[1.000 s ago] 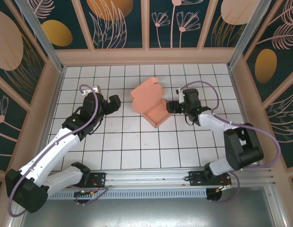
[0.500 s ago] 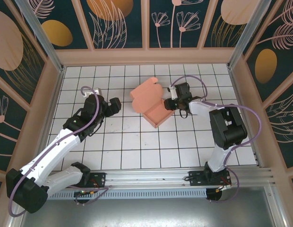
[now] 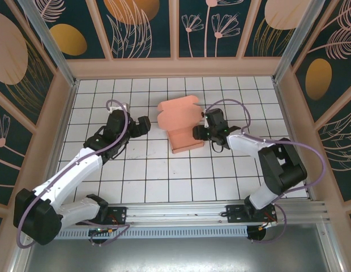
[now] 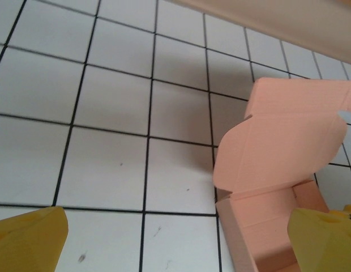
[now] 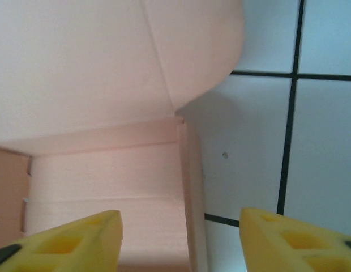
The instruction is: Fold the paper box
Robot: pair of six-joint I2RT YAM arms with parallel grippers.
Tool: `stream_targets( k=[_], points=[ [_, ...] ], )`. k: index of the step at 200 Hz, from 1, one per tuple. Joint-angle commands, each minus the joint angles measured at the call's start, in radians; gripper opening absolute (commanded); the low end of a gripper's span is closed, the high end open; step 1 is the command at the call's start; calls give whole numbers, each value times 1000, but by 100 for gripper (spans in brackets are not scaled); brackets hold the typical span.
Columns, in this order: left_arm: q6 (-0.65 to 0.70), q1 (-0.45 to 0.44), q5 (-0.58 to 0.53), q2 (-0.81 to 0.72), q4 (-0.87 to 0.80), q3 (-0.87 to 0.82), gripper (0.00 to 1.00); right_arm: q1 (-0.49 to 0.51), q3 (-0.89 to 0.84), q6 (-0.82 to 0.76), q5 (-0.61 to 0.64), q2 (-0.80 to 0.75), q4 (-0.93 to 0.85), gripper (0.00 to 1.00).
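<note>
We see the pink box (image 3: 184,136) half-formed mid-way across the tiled table (image 3: 164,181), lid flap (image 3: 176,107) raised, left gripper (image 3: 142,124) gaping wide and empty just beside it, right gripper (image 3: 197,132) parted – straddling a side wall (image 5: 189,187) – pinching nothing.

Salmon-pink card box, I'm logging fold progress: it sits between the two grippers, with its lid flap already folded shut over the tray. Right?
Not quite. The salmon-pink card box does sit between the left gripper and the right gripper, but its lid flap is not shut: the left wrist view shows it standing open behind the uncovered tray.
</note>
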Motion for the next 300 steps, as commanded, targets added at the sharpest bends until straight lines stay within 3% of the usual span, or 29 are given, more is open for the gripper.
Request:
stream_targets(
  k=[1,20,33,80,123,149,217,255,300],
  points=[
    [156,15,52,75,118,74,99,-32,-4,-51,-55,-57,46,68],
    [243,31,150,200,90,190,98,-51,2,-115,-99,-84,60,76],
    [301,36,194,290,51,268,95,-61,5,-139,-103,-102,60,78],
    [567,63,342,546,-108,508,96,-82,-43,-162,-131,-192,70,83],
    [708,90,448,754,-361,758,81,-99,-109,-165,-117,-263,54,85],
    [795,91,471,786,-440,778,75,-113,-141,-163,-111,-303,47,85],
    [833,118,496,805,-466,780,56,-122,-155,-156,-124,-325,47,85],
    [838,121,469,857,-479,822,55,-122,-150,-156,-125,-327,43,85],
    [845,121,549,882,-481,843,33,-123,-149,-158,-112,-324,35,85]
  ],
)
